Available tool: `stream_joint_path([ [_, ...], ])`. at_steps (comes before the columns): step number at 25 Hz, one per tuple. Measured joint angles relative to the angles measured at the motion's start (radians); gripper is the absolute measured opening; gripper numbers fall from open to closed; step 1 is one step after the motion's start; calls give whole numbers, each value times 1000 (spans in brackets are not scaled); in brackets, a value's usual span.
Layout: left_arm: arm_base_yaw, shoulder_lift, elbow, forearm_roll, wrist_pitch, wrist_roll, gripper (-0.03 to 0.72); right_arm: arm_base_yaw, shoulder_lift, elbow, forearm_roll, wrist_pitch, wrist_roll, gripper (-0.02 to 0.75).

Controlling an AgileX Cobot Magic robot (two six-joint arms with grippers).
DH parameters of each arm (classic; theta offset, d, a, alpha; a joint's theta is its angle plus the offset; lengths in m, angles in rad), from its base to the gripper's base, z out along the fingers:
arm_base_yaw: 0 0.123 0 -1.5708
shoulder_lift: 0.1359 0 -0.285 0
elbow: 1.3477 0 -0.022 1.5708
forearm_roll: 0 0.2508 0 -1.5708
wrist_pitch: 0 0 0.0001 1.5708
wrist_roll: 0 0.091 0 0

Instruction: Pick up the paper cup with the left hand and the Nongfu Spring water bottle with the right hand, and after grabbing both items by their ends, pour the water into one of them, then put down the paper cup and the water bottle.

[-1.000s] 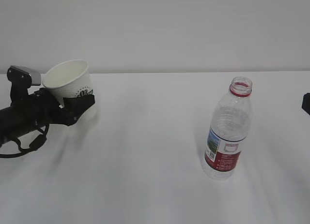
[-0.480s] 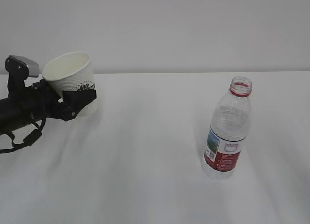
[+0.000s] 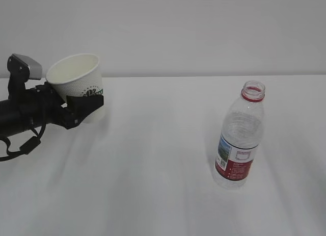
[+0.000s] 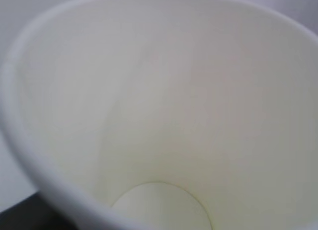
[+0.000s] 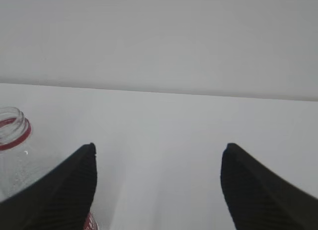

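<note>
My left gripper (image 3: pixel 87 105) is shut on the lower part of the white paper cup (image 3: pixel 76 78), which it holds off the table, tilted with its mouth up and to the left. The left wrist view looks straight into the paper cup (image 4: pixel 164 115), whose inside looks dry and empty. The Nongfu Spring water bottle (image 3: pixel 238 136) stands upright and uncapped on the right of the table. I cannot make out water in it. My right gripper (image 5: pixel 159 148) is open with nothing between its fingers, and the bottle's neck (image 5: pixel 12 133) lies just left of its left finger.
A white table (image 3: pixel 153 169) runs back to a plain white wall (image 3: pixel 178 27). The left arm's black body and cables (image 3: pixel 20 121) lie low over the table's left edge. The right arm is outside the exterior view.
The left gripper has lifted the cup slightly and carried it a little to the right. The dark bit of the right arm at the exterior view's right edge has gone.
</note>
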Motion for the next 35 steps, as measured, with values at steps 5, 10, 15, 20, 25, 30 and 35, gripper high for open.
stream_joint_path([
  [5, 0, -6, 0, 0, 0, -2, 532, 0, 0, 0, 2, -24, 88, 587],
  [10, 0, -8, 0, 2, 0, -5, 532, 0, 0, 0, 5, -74, 193, 587],
  [15, 0, -8, 0, 2, 0, -5, 532, 0, 0, 0, 8, -157, 303, 587],
  [20, 0, -8, 0, 2, 0, -5, 531, 0, 0, 0, 15, -230, 390, 587],
  [25, 0, -8, 0, 2, 0, -5, 531, 0, 0, 0, 19, -291, 419, 587],
  [30, 0, -8, 0, 2, 0, -5, 531, 0, 0, 0, 18, -311, 423, 587],
  [35, 0, -8, 0, 2, 0, -5, 531, 0, 0, 0, -16, -318, 425, 587],
])
